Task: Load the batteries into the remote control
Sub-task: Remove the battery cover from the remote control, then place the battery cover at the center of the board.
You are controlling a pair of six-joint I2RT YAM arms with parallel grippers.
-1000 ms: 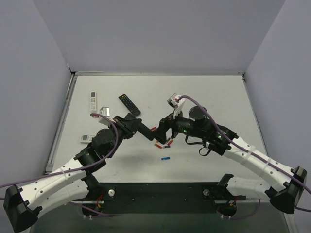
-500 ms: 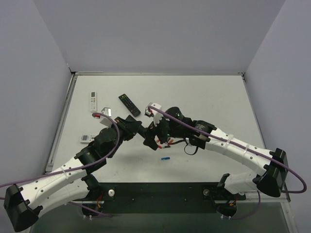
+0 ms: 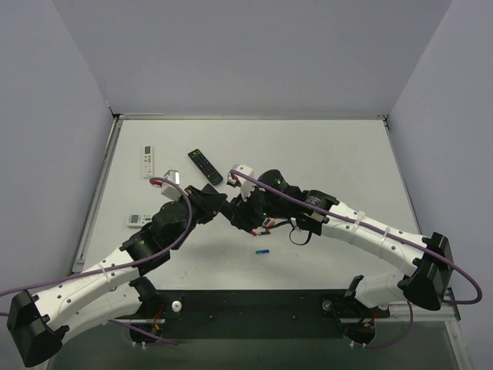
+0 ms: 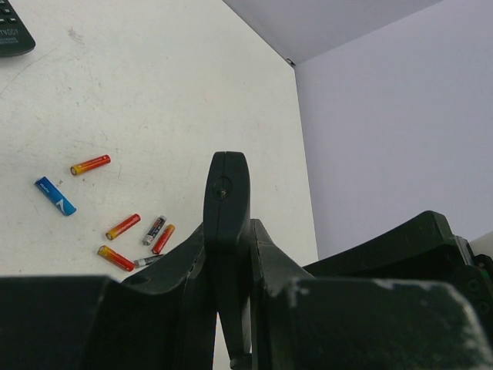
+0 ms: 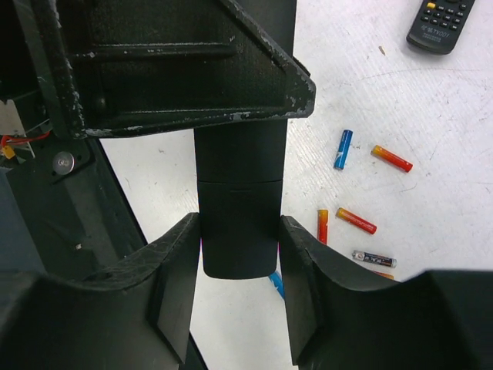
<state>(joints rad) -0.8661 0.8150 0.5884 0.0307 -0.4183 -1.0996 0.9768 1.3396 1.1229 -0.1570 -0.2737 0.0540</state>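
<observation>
The remote control (image 3: 229,209), a slim matte-black bar, hangs above the table between my two grippers. My left gripper (image 3: 216,203) is shut on one end; in the left wrist view the bar (image 4: 226,193) sticks up edge-on between the fingers of that gripper (image 4: 227,231). My right gripper (image 5: 239,227) has its pads against both sides of the other end of the remote control (image 5: 239,193). Several batteries lie loose on the table below: red-orange ones (image 5: 356,220) (image 4: 90,164), a blue one (image 5: 343,149) and a dark one (image 5: 374,258). Another blue one (image 3: 263,251) lies nearer the front.
A black remote with coloured buttons (image 3: 205,166) lies behind the grippers. Two white remotes (image 3: 148,161) (image 3: 139,220) lie at the left side of the table. Both arms meet over the table's middle.
My right arm has swung left to the remote and its jaws have closed in from wide open onto the bar's free end. The left gripper has kept its hold.
</observation>
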